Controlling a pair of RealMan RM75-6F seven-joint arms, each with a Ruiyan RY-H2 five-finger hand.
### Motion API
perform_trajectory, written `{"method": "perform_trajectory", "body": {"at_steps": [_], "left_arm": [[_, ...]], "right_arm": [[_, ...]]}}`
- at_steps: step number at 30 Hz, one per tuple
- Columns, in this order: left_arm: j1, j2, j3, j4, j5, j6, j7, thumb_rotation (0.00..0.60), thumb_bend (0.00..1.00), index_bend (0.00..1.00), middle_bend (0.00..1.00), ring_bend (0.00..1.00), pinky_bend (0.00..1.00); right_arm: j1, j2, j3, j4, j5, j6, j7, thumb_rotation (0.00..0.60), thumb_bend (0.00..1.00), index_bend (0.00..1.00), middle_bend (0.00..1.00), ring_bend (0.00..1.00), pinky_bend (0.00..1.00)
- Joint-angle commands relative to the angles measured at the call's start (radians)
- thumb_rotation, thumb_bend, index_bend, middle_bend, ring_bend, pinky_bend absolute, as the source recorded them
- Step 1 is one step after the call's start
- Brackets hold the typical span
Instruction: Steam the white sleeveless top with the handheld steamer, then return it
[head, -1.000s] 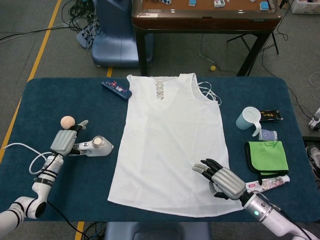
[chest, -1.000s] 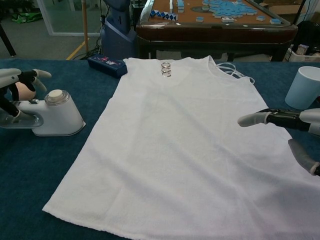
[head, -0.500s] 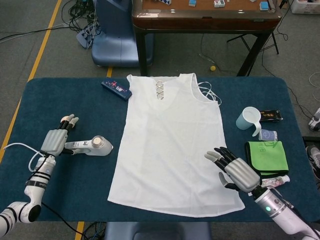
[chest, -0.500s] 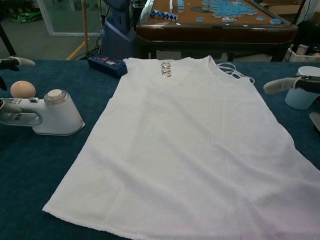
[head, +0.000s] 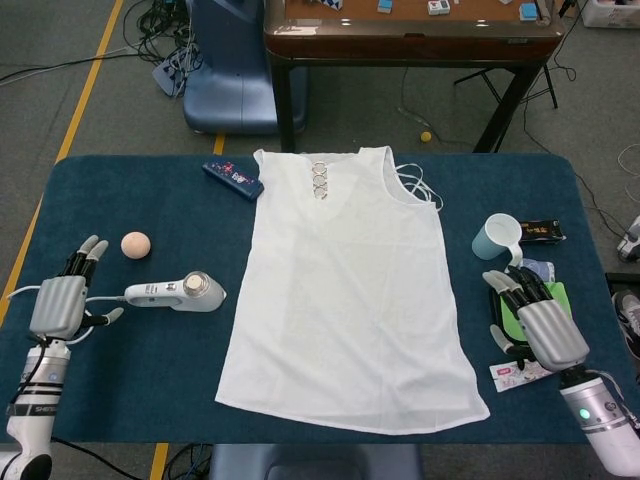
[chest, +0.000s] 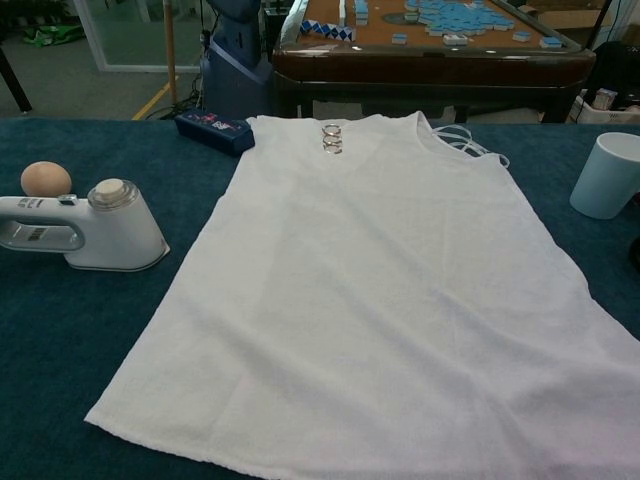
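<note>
The white sleeveless top (head: 345, 285) (chest: 385, 290) lies flat on the blue table (head: 150, 380), neck toward the far edge. The handheld steamer (head: 180, 292) (chest: 85, 232) lies on the table to the left of the top, with nothing holding it. My left hand (head: 62, 303) hovers open left of the steamer's handle, fingers apart, clear of it. Off the top's right hem, my right hand (head: 540, 325) stays open over the green cloth (head: 560, 300). Neither hand shows in the chest view.
A peach ball (head: 135, 243) (chest: 45, 179) sits behind the steamer. A dark blue box (head: 233, 178) (chest: 213, 130) lies by the top's left shoulder. At the right stand a pale blue cup (head: 498, 237) (chest: 608, 174), a dark packet (head: 540, 231) and a tube (head: 515, 375).
My left hand let go of the steamer's handle and drew back to the left. My right hand lifted off the top's lower right part and moved right, over the green cloth.
</note>
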Motion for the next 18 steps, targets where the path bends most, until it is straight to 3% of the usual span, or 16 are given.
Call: {"method": "perform_trajectory", "body": {"at_steps": [1, 11, 18], "left_arm": [[0.056, 0.026, 0.031, -0.049, 0.027, 0.07, 0.041, 0.6, 0.08, 0.0, 0.05, 0.09, 0.31], [0.188, 0.035, 0.085, -0.115, 0.108, 0.26, 0.107, 0.6, 0.08, 0.07, 0.08, 0.09, 0.3], [0.223, 0.049, 0.1, -0.16, 0.124, 0.273, 0.125, 0.6, 0.08, 0.07, 0.08, 0.09, 0.29]], "right_arm": [[-0.036, -0.005, 0.018, 0.016, 0.029, 0.034, -0.01, 0.6, 0.41, 0.0, 0.14, 0.02, 0.02], [-0.125, 0.006, 0.024, 0.016, 0.087, 0.079, -0.054, 0.6, 0.41, 0.0, 0.15, 0.02, 0.02], [-0.139, 0.004, 0.029, 0.015, 0.082, 0.063, -0.048, 0.6, 0.41, 0.0, 0.15, 0.02, 0.02]]}}
